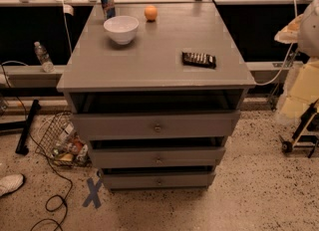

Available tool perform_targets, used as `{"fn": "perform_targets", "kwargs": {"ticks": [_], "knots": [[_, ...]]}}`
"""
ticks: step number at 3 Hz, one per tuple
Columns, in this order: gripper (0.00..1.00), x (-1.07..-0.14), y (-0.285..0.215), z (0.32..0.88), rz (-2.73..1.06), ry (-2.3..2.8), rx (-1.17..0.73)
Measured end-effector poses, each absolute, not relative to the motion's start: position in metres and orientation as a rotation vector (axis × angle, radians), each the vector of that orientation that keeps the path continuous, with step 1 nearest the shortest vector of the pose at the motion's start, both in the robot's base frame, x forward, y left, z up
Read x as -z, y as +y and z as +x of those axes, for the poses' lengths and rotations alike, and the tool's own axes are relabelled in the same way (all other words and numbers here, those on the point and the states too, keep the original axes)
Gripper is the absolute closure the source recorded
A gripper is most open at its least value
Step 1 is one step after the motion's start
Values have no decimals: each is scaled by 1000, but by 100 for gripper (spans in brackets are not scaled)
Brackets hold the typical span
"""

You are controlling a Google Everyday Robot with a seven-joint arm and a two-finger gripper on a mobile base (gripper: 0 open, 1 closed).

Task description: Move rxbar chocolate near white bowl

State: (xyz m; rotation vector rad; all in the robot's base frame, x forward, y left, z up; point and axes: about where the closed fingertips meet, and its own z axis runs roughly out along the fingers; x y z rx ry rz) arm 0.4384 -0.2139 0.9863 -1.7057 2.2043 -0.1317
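Observation:
The rxbar chocolate (199, 59), a flat black bar with pale lettering, lies on the grey cabinet top (149, 65) near its front right corner. The white bowl (121, 28) stands at the back left of the top, well apart from the bar. My arm shows as pale shapes at the right edge of the view. My gripper (301, 134) hangs beside the cabinet, to the right of it and above the height of its top, far from the bar and holding nothing that I can see.
A dark drink can (106, 3) stands behind the bowl and an orange ball (150, 12) to the bowl's right. The cabinet has three drawers (157, 125) slightly open. A wire basket (62, 143), cables and a water bottle (43, 57) lie at the left.

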Motion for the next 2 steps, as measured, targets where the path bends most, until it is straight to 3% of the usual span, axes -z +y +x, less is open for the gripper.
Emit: {"fn": "perform_targets", "kwargs": {"ticks": [1, 2], "knots": [[0, -986, -214, 438, -1706, 2204, 132], [0, -978, -221, 476, -1667, 2139, 16]]}}
